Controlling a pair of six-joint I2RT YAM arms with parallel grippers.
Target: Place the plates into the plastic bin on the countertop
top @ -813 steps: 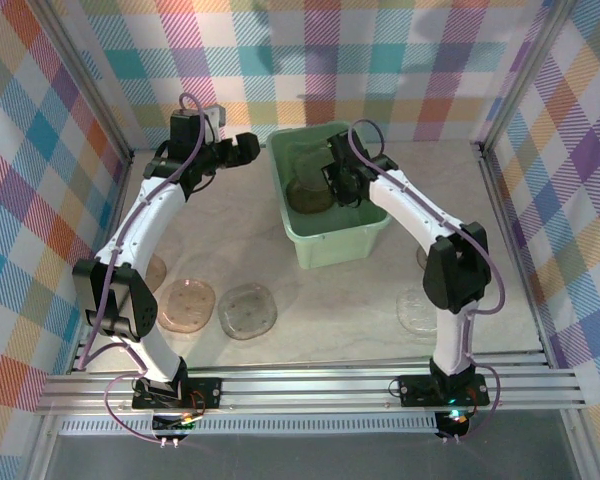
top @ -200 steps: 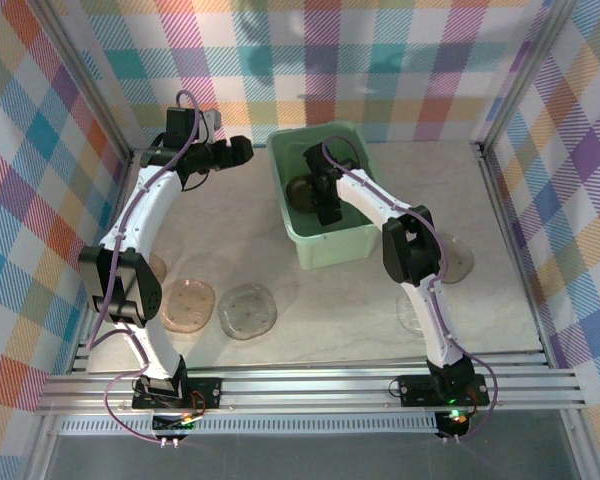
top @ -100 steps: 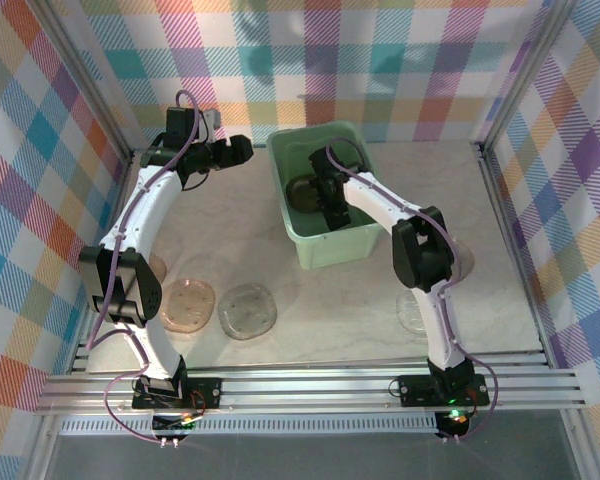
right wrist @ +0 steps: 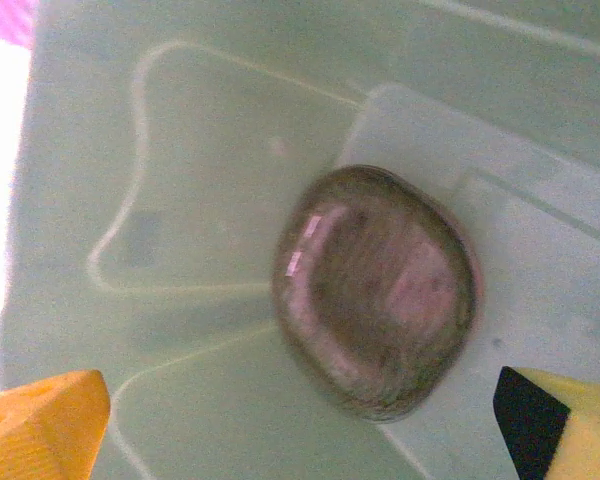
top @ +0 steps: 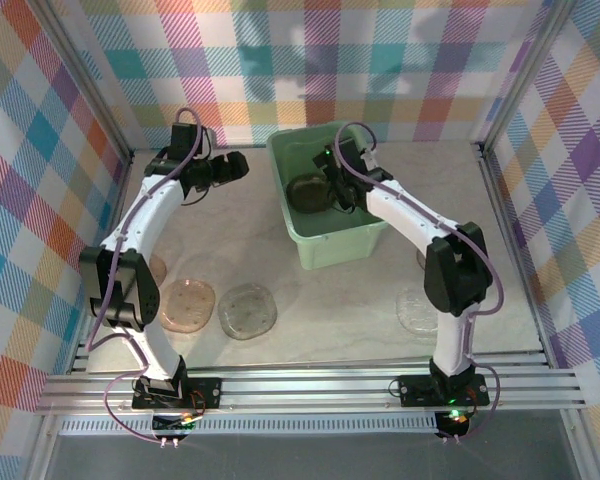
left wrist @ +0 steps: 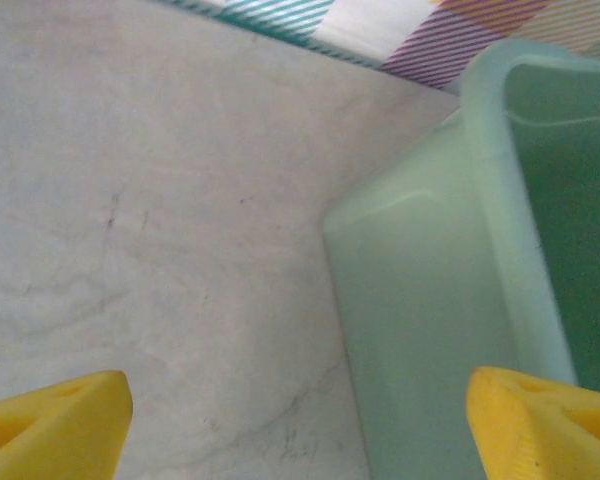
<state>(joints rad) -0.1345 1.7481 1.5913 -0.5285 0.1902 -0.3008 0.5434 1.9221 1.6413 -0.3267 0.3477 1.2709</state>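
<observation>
The plastic bin (top: 330, 245) stands at the back middle of the countertop (top: 330, 300). A smoky-brown stack of plates (top: 302, 188) lies on its floor, seen from close as a rounded brown plate (right wrist: 380, 290). My right gripper (top: 328, 192) hangs open over that stack, and its yellow fingertips (right wrist: 40, 425) stand wide with nothing between them. My left gripper (top: 238, 163) is open too, just left of the bin; its fingertips (left wrist: 55, 425) frame bare countertop and the bin's outer wall (left wrist: 430, 320). More plates lie on the countertop: a pinkish one (top: 187, 304), a clear one (top: 247, 310) and another at the right (top: 418, 310).
Plaid walls (top: 40, 180) close the countertop in on three sides. An amber plate (top: 157, 270) peeks out beside the left arm's elbow. The right arm's elbow (top: 455, 260) hangs over the right side of the countertop. A metal rail (top: 310, 385) runs along the near edge.
The right gripper has stayed over the bin and its elbow has swung right, covering a plate there. The left gripper has shifted slightly nearer.
</observation>
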